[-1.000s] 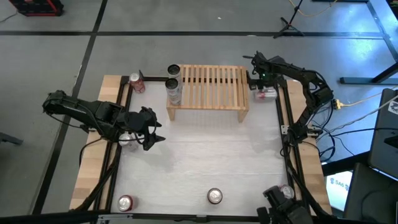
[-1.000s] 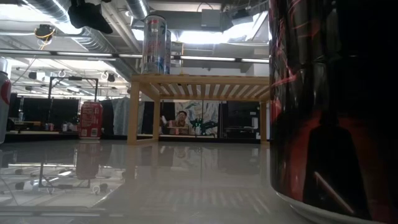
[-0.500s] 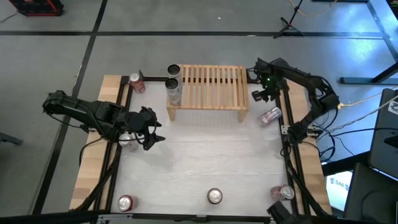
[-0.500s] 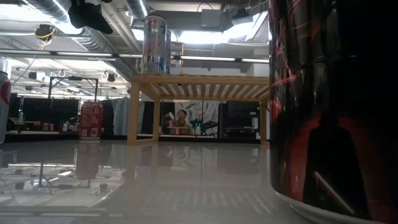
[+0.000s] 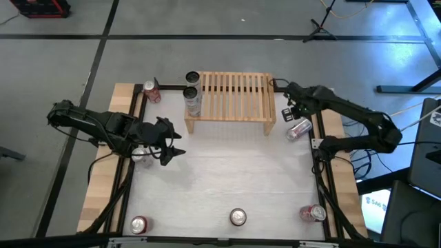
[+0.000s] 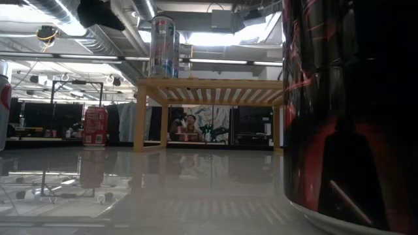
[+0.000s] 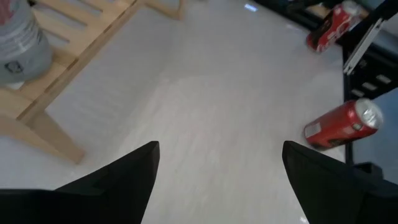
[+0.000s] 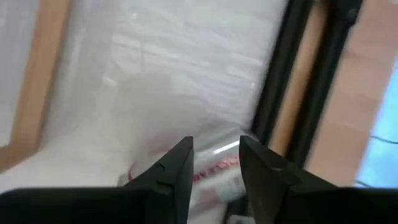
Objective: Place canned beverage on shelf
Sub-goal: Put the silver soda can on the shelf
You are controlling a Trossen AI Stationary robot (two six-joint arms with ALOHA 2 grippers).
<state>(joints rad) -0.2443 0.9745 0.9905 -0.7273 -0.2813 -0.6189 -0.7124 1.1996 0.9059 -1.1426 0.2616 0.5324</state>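
The pale wooden shelf (image 5: 231,100) stands at the table's far side on its side legs, with two cans (image 5: 193,89) upright on its left end. A red and silver can (image 5: 298,128) lies on its side on the table, just right of the shelf. My right gripper (image 5: 293,111) hangs over that can's far end, pointing down. Its fingers (image 8: 214,165) are narrowly apart with nothing between them, and the can (image 8: 211,177) shows beyond them. My left gripper (image 5: 171,141) waits wide open at the table's left, above the surface.
A red can (image 5: 151,91) stands left of the shelf, and another can (image 5: 141,155) stands under my left arm. Three cans (image 5: 238,217) stand along the near edge. Black rails (image 5: 318,138) line the table's sides. The table's middle (image 5: 234,172) is bare.
My right gripper has come away from the shelf's far right corner toward the near edge and risen, its arm swinging out to the right. The lying can has shifted from beside that corner toward the near edge and turned slantwise, then stayed there.
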